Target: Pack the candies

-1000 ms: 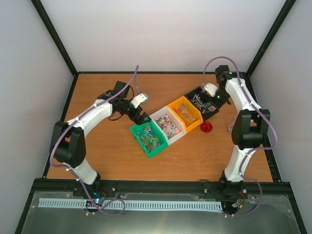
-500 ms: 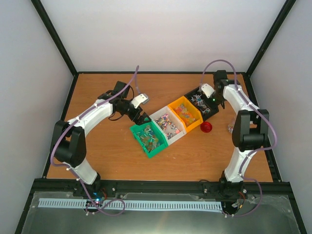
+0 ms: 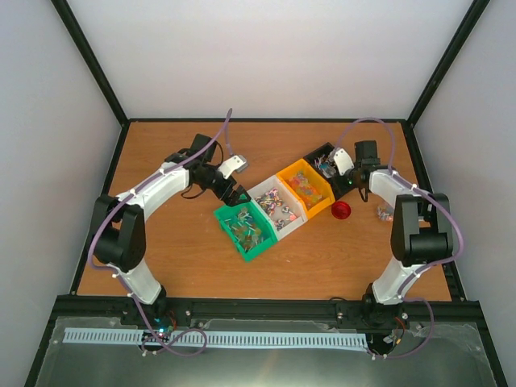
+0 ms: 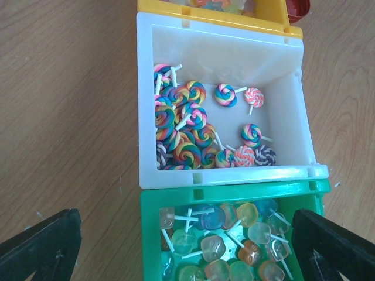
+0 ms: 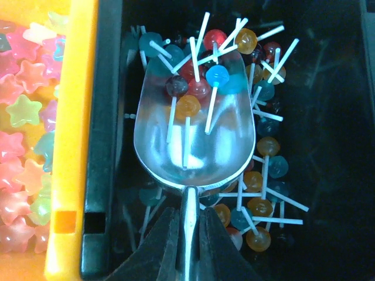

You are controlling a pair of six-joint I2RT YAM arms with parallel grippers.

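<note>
Four bins stand in a diagonal row: green (image 3: 246,228), white (image 3: 276,206), orange (image 3: 306,187) and black (image 3: 329,165). My right gripper (image 5: 187,234) is shut on the handle of the silver scoop (image 5: 193,129). The scoop sits in the black bin (image 5: 108,117) with several round lollipop candies (image 5: 202,82) in its bowl; in the top view this gripper (image 3: 343,165) is over that bin. My left gripper (image 4: 184,234) is open, its fingers straddling the green bin (image 4: 149,234) of clear square lollipops (image 4: 246,231). Swirl lollipops (image 4: 184,132) fill the white bin (image 4: 146,105).
Star-shaped candies (image 5: 23,117) lie in the orange bin (image 5: 73,117). A red round lid (image 3: 341,211) lies on the table just right of the orange bin. A small clear object (image 3: 384,214) lies near the right arm. Black frame rails edge the table.
The right arm has shifted, its elbow swinging out to the right while the gripper with the scoop stays over the black bin. The left arm has barely moved.
</note>
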